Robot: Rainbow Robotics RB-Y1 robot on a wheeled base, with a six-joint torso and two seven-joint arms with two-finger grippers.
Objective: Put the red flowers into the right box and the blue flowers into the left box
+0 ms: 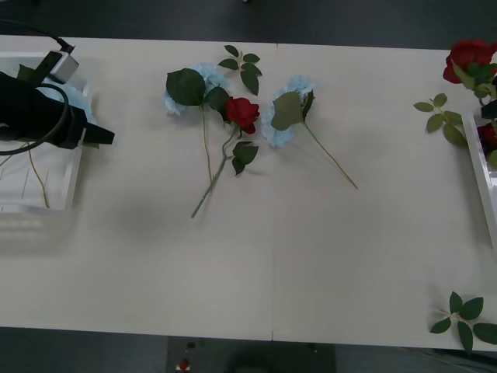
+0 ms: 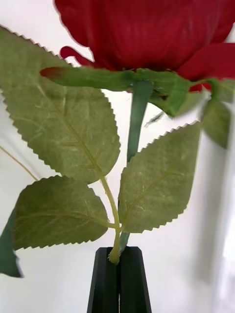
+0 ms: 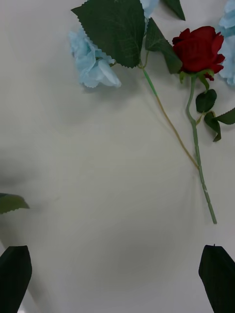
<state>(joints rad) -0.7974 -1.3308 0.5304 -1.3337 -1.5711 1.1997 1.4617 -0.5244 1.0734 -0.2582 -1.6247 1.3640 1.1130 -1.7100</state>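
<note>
So the front view has the left gripper (image 1: 97,136) over at the table's left edge, hanging above the left box (image 1: 31,198), the ribbed white tray. A pale blue flower head (image 1: 76,99) peeks out from behind the arm there, with thin stems lying on the tray base. The left wrist view fills in what the front cam can't: its black fingers (image 3: 218,276) sit wide apart at the two corners with nothing between them, looking down on bare table (image 3: 98,186) with a blue flower (image 3: 93,63) and a red rose (image 3: 198,49) lying beyond. Their stems cross near the rose's lower end.

Middle of the table in the front view: two blue flowers (image 1: 190,85) (image 1: 287,113) with big dark leaves and that same rose (image 1: 242,113) between them, heads nearly touching, stems pointing toward the robot.

Right side is where the wrist cam really earns it. The front view only catches a red rose (image 1: 468,58) up at the far right corner above the right box (image 1: 480,179), with another red bloom (image 1: 488,136) just inside the tray's rim. The right wrist view shows the right gripper (image 2: 119,257) pressed together on the stem of the held rose (image 2: 147,29), bloom upward, three serrated leaves (image 2: 63,117) spread out in front.

Loose leaf sprigs (image 1: 441,116) (image 1: 466,318) lie near the right box and at the near right corner.
</note>
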